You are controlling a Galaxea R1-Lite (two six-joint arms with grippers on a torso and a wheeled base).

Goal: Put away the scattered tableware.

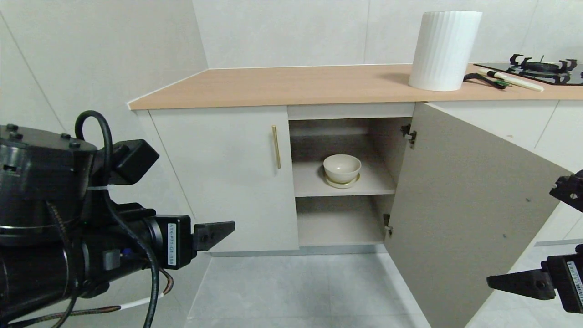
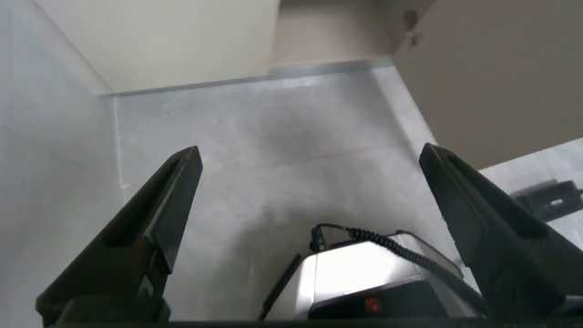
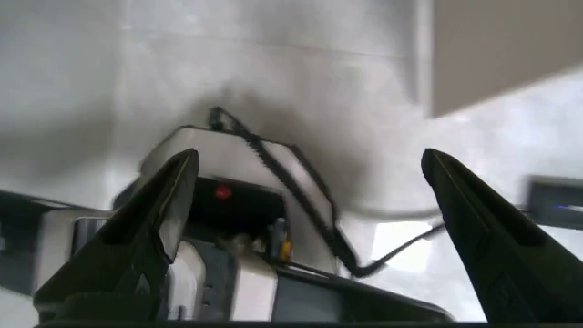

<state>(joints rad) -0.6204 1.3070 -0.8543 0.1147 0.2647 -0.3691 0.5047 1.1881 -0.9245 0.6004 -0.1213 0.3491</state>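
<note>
Bowl [image 1: 342, 167] sits on a saucer [image 1: 341, 184] mid upper shelf [image 1: 309, 182] of the cupboard, so I'd call it stowed. Door [image 1: 460, 205] open. Left tool [image 2: 310, 159] and right tool [image 3: 310, 162] are both spread and empty, low over the tiled floor [image 1: 296, 287]. Probably left to do: utensils [image 1: 510, 80] at the surface's [image 1: 296, 84] right end, beside a ribbed white canister [image 1: 444, 50].

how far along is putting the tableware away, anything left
Looks done: a bowl sits on a small plate on the cupboard's upper shelf. In hand: nothing; left gripper and right gripper are both open and empty. Left: the cupboard door stands open, and utensils lie on the counter beside the hob, possibly to be stowed.
</note>
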